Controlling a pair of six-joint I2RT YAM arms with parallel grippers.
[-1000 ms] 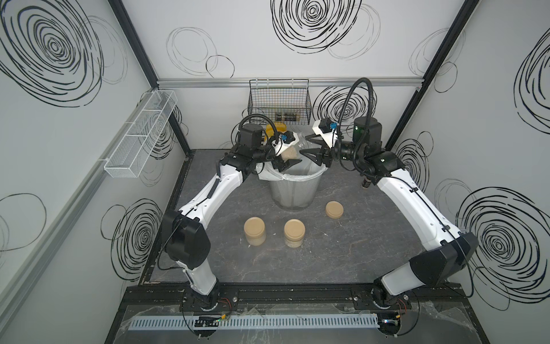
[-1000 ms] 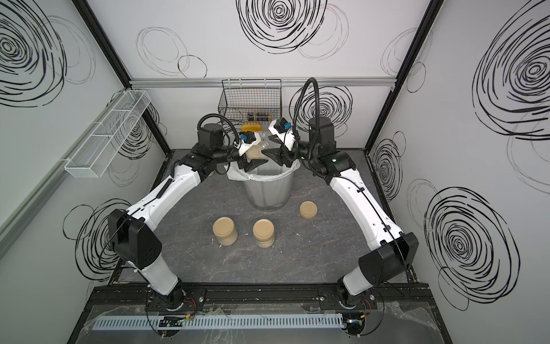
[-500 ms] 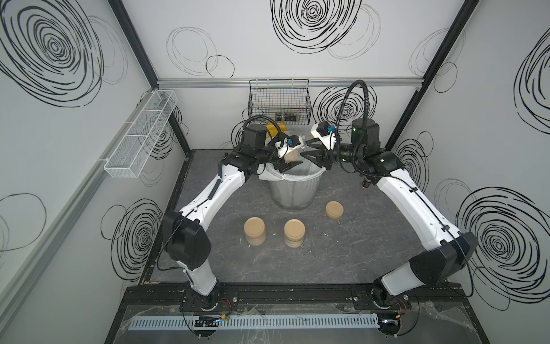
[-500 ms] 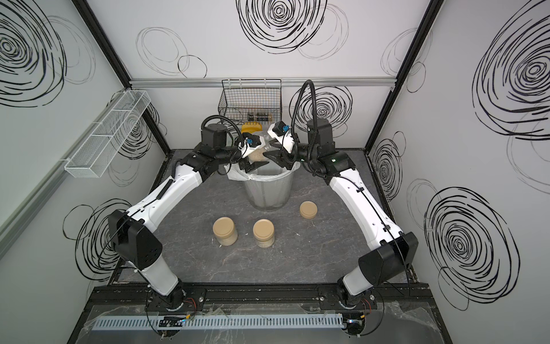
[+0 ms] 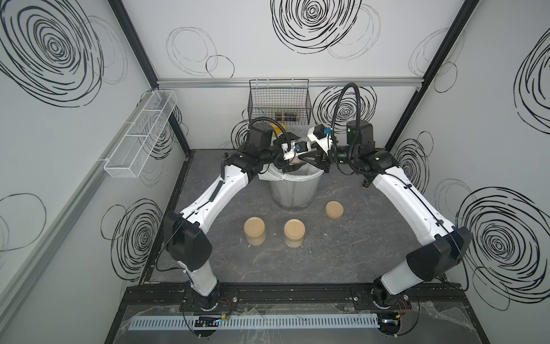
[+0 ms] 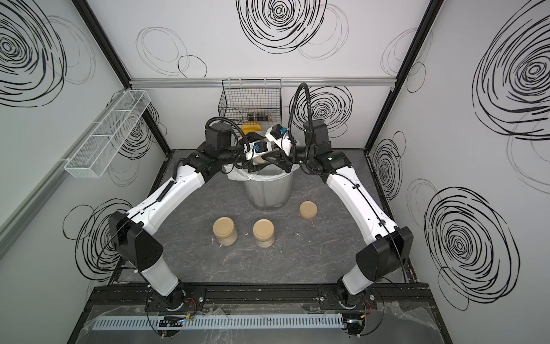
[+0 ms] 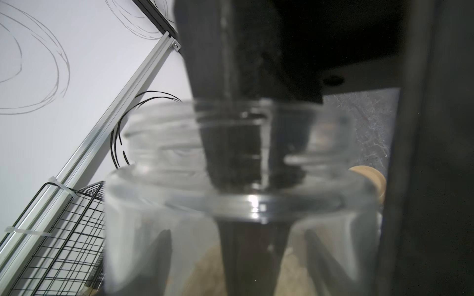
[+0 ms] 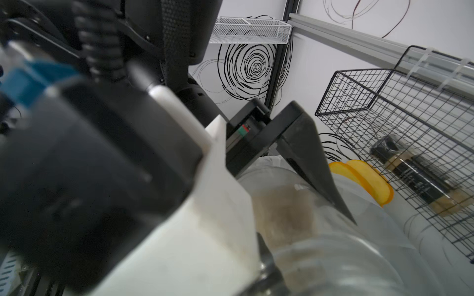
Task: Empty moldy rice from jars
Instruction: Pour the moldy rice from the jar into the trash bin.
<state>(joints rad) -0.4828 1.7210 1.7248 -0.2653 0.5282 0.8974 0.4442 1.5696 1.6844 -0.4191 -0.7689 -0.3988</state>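
Over the mesh bin [image 5: 293, 193] my left gripper [image 5: 290, 164] is shut on an open clear jar [image 5: 295, 160] [image 6: 258, 159]. Its fingers [image 7: 159, 256] press the jar's sides [image 7: 179, 205], and moldy rice [image 7: 205, 271] [image 8: 282, 212] lies heaped at its base. My right gripper [image 5: 302, 156] meets the jar's mouth, its dark fingers [image 7: 230, 143] apart, one reaching into the jar. Two more jars [image 5: 254, 230] [image 5: 294, 232], lidded, stand on the table in front of the bin, seen in both top views.
A loose tan lid [image 5: 334, 210] lies right of the bin. A black wire basket [image 5: 279, 101] with small bottles [image 8: 410, 174] hangs on the back wall, and a yellow object [image 5: 279, 129] sits below it. A white wire shelf [image 5: 140, 137] hangs on the left wall.
My right gripper has moved left up to the jar's mouth and one finger has gone inside. My left gripper has brought the jar a little toward it over the bin.
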